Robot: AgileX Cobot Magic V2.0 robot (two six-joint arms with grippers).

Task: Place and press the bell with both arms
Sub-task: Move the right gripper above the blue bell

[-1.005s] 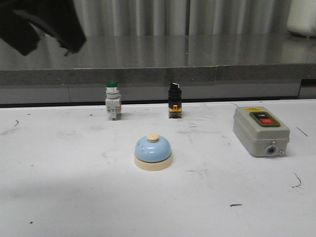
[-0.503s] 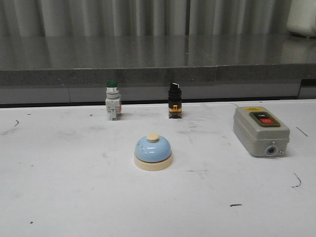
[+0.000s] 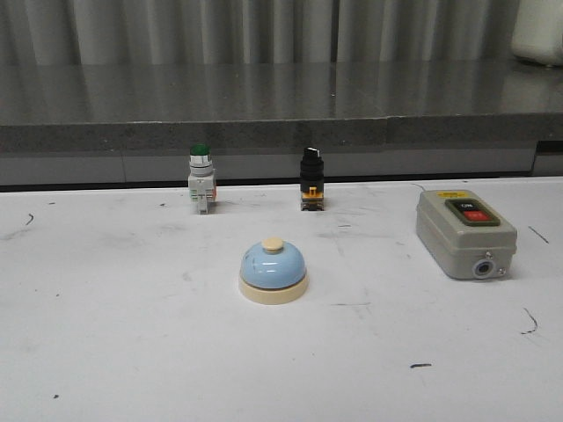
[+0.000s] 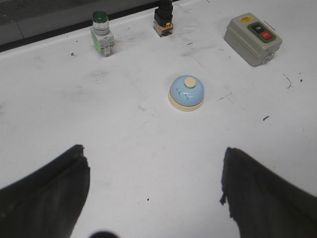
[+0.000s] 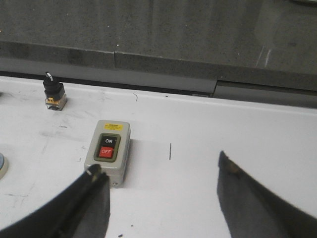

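The light-blue bell [image 3: 274, 271] with cream base and cream button stands upright in the middle of the white table. It also shows in the left wrist view [image 4: 186, 92], well beyond my left gripper [image 4: 153, 156], which is open and empty above the table. In the right wrist view only the bell's edge [image 5: 2, 164] shows at the frame border. My right gripper [image 5: 158, 166] is open and empty, near the grey switch box. Neither arm shows in the front view.
A grey switch box [image 3: 464, 233] with ON and OFF buttons lies at the right. A green-capped push button [image 3: 201, 178] and a black selector switch [image 3: 311, 179] stand at the back. A grey ledge [image 3: 281, 132] runs behind the table.
A black arm at the top left of the front view one second ago has left the view. The bell and the other objects have not moved.
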